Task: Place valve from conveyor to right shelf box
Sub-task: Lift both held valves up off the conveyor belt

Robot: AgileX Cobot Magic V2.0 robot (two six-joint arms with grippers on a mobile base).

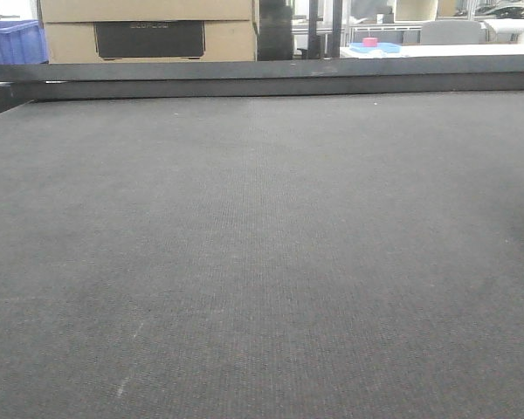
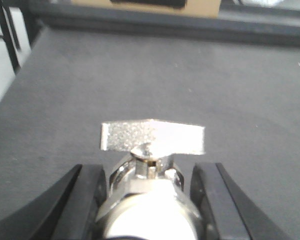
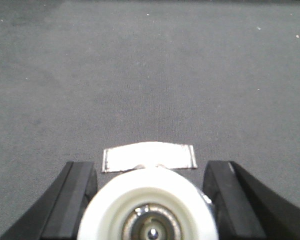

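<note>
**Here: two valves, one per gripper, both lying along the fingers**

Left wrist view. The left gripper (image 2: pixel 147 169) has one valve (image 2: pixel 150 205) between its two black fingers (image 2: pixel 85 200). The fingers press against both sides of the shiny metal body, clamped on it. The long axis runs from the camera straight out along the fingers, towards the far edge of the conveyor (image 2: pixel 140 80). The flat silver handle (image 2: pixel 152 136) sits at the far end. It lies crosswise, left to right, with its right end slightly lower.

Right wrist view. The right gripper (image 3: pixel 150 166) has a second valve (image 3: pixel 150 210) between its two fingers (image 3: pixel 72 205). The round white-rimmed port faces the camera, so the long axis again runs out along the fingers. Its handle (image 3: pixel 149 157) lies crosswise just beyond the rim and level. The rim covers the fingers' inner faces, so I cannot tell whether they are gripping.

In both views there is dark belt beneath. I cannot tell whether either valve rests on it or is lifted.

Front view. One belt, with one black frame bar (image 1: pixel 271 78) along its far edge. Behind it are two stacked cardboard boxes (image 1: pixel 148 22), one blue crate (image 1: pixel 9 44) at the left and one small pink object (image 1: pixel 370 42) far off at the right.

Count: two valves, two handles, two grippers, four fingers.
</note>
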